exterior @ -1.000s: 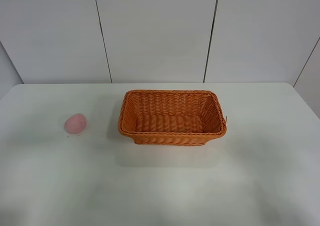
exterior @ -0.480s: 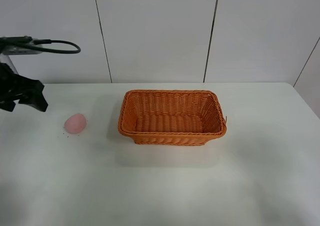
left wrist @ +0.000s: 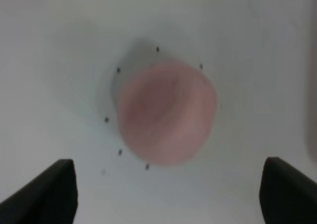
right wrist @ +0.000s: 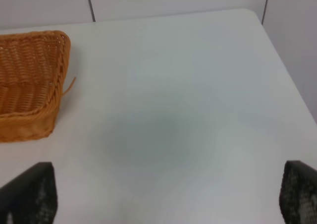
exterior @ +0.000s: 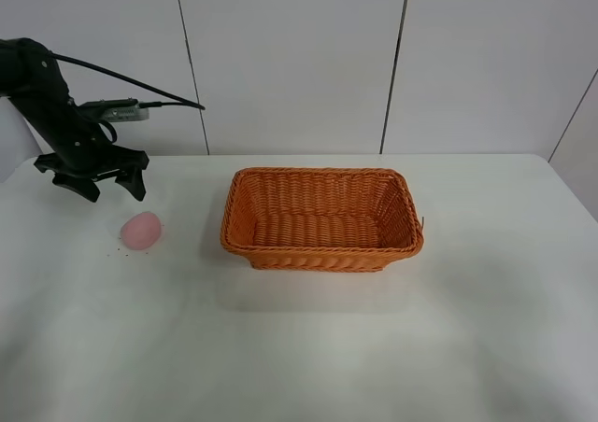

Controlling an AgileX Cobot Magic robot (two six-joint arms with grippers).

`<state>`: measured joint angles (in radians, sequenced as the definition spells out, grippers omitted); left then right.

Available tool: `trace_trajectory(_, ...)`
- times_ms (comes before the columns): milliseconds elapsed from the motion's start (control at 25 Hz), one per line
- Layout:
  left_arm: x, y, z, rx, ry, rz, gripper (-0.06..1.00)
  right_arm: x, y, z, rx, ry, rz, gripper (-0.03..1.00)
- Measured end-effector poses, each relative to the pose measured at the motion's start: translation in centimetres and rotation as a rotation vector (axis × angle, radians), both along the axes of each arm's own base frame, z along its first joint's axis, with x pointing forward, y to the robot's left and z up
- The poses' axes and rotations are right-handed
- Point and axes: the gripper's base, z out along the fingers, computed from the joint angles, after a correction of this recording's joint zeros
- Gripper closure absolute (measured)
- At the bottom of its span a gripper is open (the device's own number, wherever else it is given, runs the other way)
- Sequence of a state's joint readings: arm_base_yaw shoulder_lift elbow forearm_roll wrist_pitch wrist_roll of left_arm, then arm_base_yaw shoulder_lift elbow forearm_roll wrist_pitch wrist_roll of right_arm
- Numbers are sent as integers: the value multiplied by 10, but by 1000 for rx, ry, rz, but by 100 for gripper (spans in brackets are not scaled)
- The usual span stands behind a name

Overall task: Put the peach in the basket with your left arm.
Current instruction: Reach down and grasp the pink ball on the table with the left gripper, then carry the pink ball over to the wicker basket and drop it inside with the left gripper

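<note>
Change: half a second ago the left pincer [exterior: 114, 190] was out by the table's [exterior: 299, 357] left edge; now it has come in and hangs over the peach [exterior: 141, 230]
Left pincer: fingers spread wide, holding nothing; the peach lies on the table under the gap between them, not touching (this wrist view is blurry)
Peach: pink, smooth, egg-round; tiny dark specks lie around it
Basket [exterior: 322, 251]: orange-brown woven wicker; box shape, sides leaning out, rolled rim; well apart from the left pincer, on the right arm's side
Table: white, smooth; flat open top between peach and basket
Right pincer [right wrist: 163, 194]: fingers spread wide, holding nothing; well away from the basket
</note>
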<state>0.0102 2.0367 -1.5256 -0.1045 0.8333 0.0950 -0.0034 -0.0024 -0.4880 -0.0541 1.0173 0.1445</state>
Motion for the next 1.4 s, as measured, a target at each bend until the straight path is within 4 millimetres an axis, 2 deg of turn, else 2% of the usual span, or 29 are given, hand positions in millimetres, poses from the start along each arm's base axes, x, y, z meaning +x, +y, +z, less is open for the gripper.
trace_trajectory(160,13,-3,-25,-39,36,19,9,0,0,0,0,0,0,27)
trace_trajectory(360,20,-3,-47,-39,45,29,9,0,0,0,0,0,0,27)
trace_trajectory(720,24,0,-76,-4,58,19,9,0,0,0,2,0,1,27)
trace_trajectory(880,24,1,-81,8,73,31,12,0,0,0,2,0,1,27)
trace_trajectory(1000,23,1,-81,6,88,34,26,0,0,0,2,0,1,27)
trace_trajectory(1160,21,1,-78,4,108,32,70,0,0,0,2,0,1,27)
trace_trajectory(1200,22,1,-75,4,103,31,76,0,0,0,2,0,1,27)
trace_trajectory(1280,23,1,-66,2,96,29,82,0,0,0,2,0,1,27)
trace_trajectory(1400,28,1,-46,2,97,19,82,0,0,0,2,0,1,27)
